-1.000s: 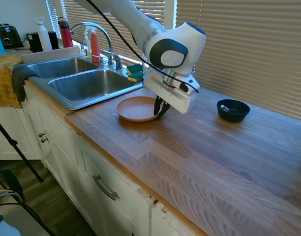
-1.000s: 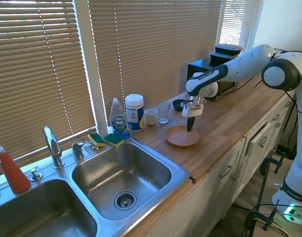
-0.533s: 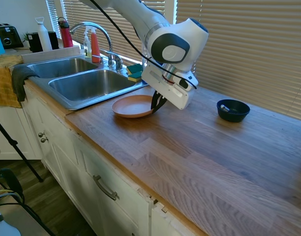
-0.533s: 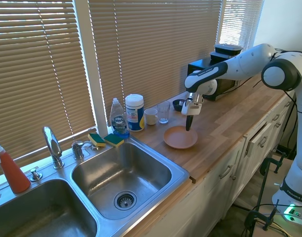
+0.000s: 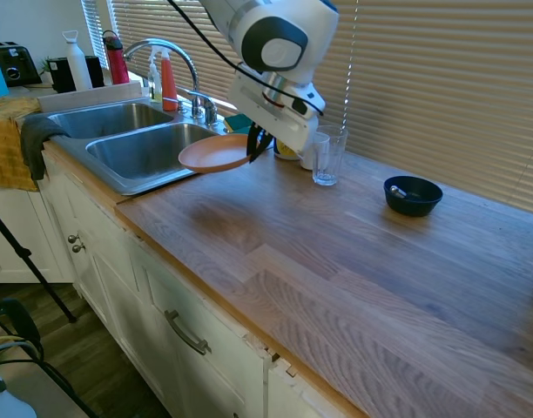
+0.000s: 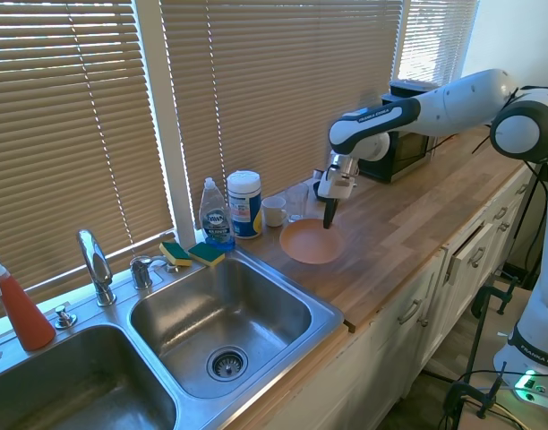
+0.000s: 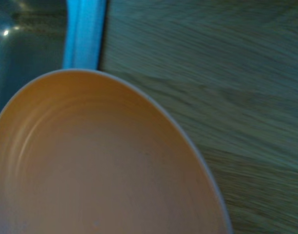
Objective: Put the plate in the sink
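Going left to right in the first exterior view. Far left: a toaster (image 5: 15,63), a white bottle (image 5: 77,61) and a red bottle (image 5: 116,58) at the back, a yellow cloth (image 5: 7,139) draped over the counter end. Next, the sink (image 5: 131,178), two steel basins side by side; near basin bare with only a drain (image 6: 226,363) at its bottom, far basin without visible contents. Chrome faucet (image 5: 166,48) arched behind, orange spray bottle (image 5: 168,80) beside it. In the second exterior view, two green-and-yellow sponges (image 6: 192,254), a dish soap bottle (image 6: 216,216) and a white canister (image 6: 244,203) lined along the back rim.

Then the plate (image 5: 216,153), peach-orange, empty, lifted clear of the wooden counter (image 5: 336,252) and roughly level, hanging over the sink's right rim and the counter edge next to it. Gripper (image 5: 259,144) pinching the plate's right rim, fingers closed on it. Same plate filling the wrist view (image 7: 100,165), sink rim and wood grain beyond.

Just right: a clear drinking glass (image 5: 327,155), apparently empty, near the gripper. Farther right, well apart, a dark blue bowl (image 5: 412,195) with something small and pale inside, too small to name. Bare wood forward of the plate toward the front edge.
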{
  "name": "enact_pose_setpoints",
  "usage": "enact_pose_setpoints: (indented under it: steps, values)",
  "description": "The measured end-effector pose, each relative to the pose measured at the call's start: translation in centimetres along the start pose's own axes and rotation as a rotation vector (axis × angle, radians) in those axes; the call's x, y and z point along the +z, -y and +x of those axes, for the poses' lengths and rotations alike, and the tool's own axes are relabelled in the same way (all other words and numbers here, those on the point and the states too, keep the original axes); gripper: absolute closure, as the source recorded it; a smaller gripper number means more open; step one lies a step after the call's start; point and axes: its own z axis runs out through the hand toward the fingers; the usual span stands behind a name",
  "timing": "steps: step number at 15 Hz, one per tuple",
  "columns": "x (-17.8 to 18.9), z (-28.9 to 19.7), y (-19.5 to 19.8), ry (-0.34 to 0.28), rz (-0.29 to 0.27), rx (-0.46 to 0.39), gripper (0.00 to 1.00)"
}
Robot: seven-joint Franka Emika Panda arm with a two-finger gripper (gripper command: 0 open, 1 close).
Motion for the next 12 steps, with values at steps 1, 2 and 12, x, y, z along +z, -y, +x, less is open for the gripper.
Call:
enact_pose_setpoints:
  steps: [1,2,12]
  values:
    - [0.4,-1.2,1.8,-0.005,-0.005,-0.005,1.0]
    - [0.9,-2.4,3.7,-0.011,-0.014,-0.01,1.0]
    - [12.9,-11.4,21.5,-0.115,-0.153,-0.019,1.0]
